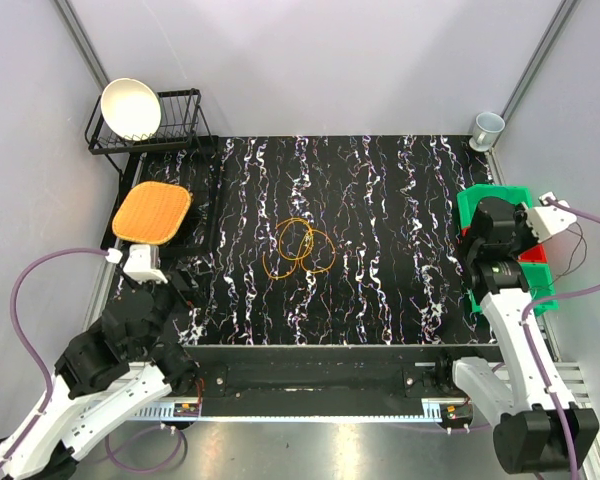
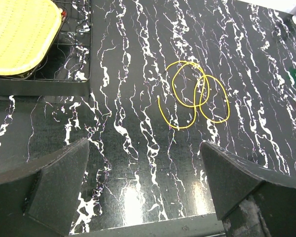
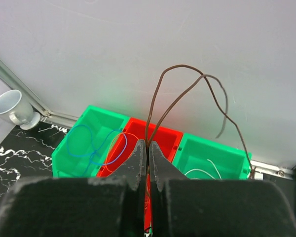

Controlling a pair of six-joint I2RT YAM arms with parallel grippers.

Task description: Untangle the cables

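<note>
An orange-yellow cable (image 1: 302, 250) lies in overlapping loops mid-mat, also in the left wrist view (image 2: 187, 98). My left gripper (image 2: 145, 168) is open and empty, high over the mat, near and left of that cable (image 1: 188, 285). My right gripper (image 3: 148, 148) is shut on a thin dark-brown cable (image 3: 187, 94) that arches up above the bins; it hangs beside the arm in the top view (image 1: 578, 242). Below lie a blue cable (image 3: 86, 143) in the left green bin, orange and purple loops (image 3: 119, 145) in the red bin (image 3: 197, 136), and a pale cable (image 3: 202, 172) in the right green bin.
A row of green bins (image 1: 480, 205) stands at the mat's right edge. A black wire rack (image 1: 180, 110) with a white bowl (image 1: 132, 107) stands back left, with an orange woven pad (image 1: 152, 212) in front. A grey cup (image 1: 487, 127) stands back right.
</note>
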